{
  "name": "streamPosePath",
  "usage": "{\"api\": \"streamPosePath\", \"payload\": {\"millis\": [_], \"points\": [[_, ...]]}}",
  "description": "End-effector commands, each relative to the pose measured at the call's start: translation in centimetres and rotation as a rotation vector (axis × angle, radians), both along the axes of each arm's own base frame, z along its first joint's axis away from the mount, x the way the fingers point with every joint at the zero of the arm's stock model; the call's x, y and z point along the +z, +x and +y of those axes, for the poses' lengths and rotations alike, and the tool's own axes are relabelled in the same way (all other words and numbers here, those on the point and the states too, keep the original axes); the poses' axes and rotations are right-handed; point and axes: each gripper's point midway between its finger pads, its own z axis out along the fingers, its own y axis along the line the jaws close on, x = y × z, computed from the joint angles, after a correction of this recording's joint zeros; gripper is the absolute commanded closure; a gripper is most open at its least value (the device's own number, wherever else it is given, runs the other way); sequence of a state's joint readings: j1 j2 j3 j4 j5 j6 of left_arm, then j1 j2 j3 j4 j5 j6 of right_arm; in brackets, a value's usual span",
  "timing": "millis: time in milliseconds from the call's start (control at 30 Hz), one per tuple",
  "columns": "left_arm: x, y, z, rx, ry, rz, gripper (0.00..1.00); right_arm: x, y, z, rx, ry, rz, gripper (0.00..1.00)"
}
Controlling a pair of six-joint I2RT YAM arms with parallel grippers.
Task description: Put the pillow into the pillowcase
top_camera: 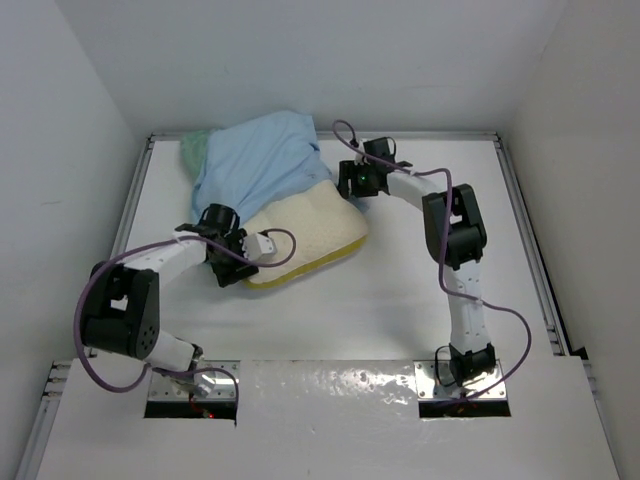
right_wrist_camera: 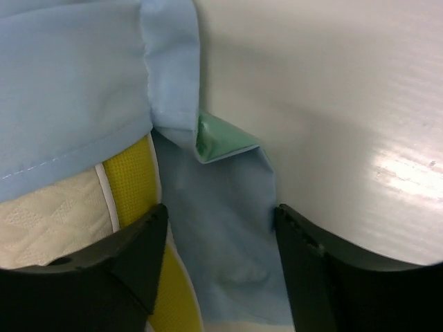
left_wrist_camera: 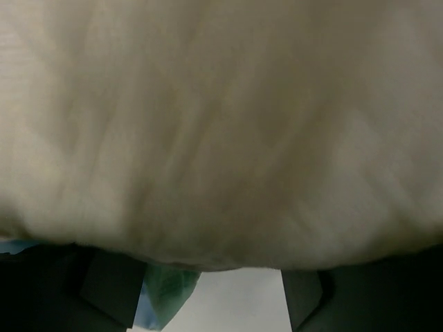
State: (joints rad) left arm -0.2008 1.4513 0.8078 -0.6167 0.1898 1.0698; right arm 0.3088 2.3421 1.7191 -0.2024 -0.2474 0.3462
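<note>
Half inside the blue pillowcase (top_camera: 255,160) lies the cream, yellow-edged pillow (top_camera: 310,225); left end effector (left_wrist_camera: 214,301), right end effector (right_wrist_camera: 218,232) agape.

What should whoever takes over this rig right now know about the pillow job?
Left gripper: open, pushed up against the pillow at its near-left corner.
Right gripper: open, straddling a flap of the pillowcase hem on the pillow's right side, not clamped.
Done: the pillow's far part is inside the pillowcase; both lie on the table.
Left: the near end with the yellow band sticks out. Probably grip the hem and draw it over that end.
</note>
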Motion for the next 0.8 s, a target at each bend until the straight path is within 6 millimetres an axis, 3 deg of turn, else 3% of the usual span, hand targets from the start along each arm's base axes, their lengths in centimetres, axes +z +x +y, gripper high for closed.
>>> {"api": "streamPosePath", "payload": {"millis": [0,33,100,133,200,233,300,333,367,400,467,500,533,567,600,767], "points": [[-1.4,3.3,1.1,0.108,0.047,-0.155,0.36,-2.4,-3.4,-0.1,0.027,-0.1,0.082,0.33],[-1.5,4.3,1.1,0.119,0.051,-0.202,0.36,-2.7,-3.4,-0.6,-0.017,-0.116,0.089,0.32],[-3.2,4.0,1.9,0.144,0.093,-0.197,0.44,-3.4,-3.5,-1.3,-0.059,-0.138,0.099,0.34],[-3.3,4.8,2.2,0.167,0.103,-0.225,0.69,-3.8,-3.6,-1.6,-0.087,-0.149,0.112,0.37],[-4.2,5.0,3.2,0.234,0.137,-0.201,0.91,-4.7,-3.9,-1.9,-0.118,-0.163,0.141,0.49],[-4.4,4.8,3.6,0.261,0.129,-0.18,1.0,-5.2,-4.2,-2.3,-0.146,-0.184,0.156,0.66],[-3.4,5.2,3.9,0.294,0.092,-0.189,1.0,-5.8,-5.3,-2.8,-0.166,-0.195,0.189,0.85],[-3.2,4.8,4.7,0.319,0.074,-0.165,1.0,-5.7,-5.5,-2.9,-0.176,-0.197,0.188,1.0],[-2.2,5.0,4.9,0.323,0.053,-0.175,1.0,-6.4,-6.7,-3.3,-0.175,-0.207,0.205,1.0],[-1.6,4.7,6.3,0.358,0.05,-0.148,1.0,-5.2,-6.1,-3.3,-0.181,-0.188,0.162,1.0],[0.3,5.2,6.7,0.343,0.013,-0.154,1.0,-4.9,-6.8,-4.1,-0.19,-0.191,0.161,1.0],[0.4,4.2,7.9,0.365,0.02,-0.12,0.72,-3.6,-6.5,-4.0,-0.194,-0.17,0.131,1.0],[0.7,3.9,7.9,0.34,0.02,-0.114,0.56,-3.1,-6.5,-4.1,-0.195,-0.158,0.119,1.0],[0.9,3.6,8.0,0.285,0.034,-0.117,0.46,-3.2,-7.3,-4.1,-0.18,-0.134,0.132,1.0],[0.7,3.3,8.0,0.259,0.037,-0.111,0.39,-2.0,-6.9,-3.7,-0.16,-0.101,0.09,1.0],[-0.3,4.9,6.8,0.185,-0.007,-0.175,0.34,-1.7,-8.0,-2.7,-0.112,-0.053,0.114,1.0]]}}
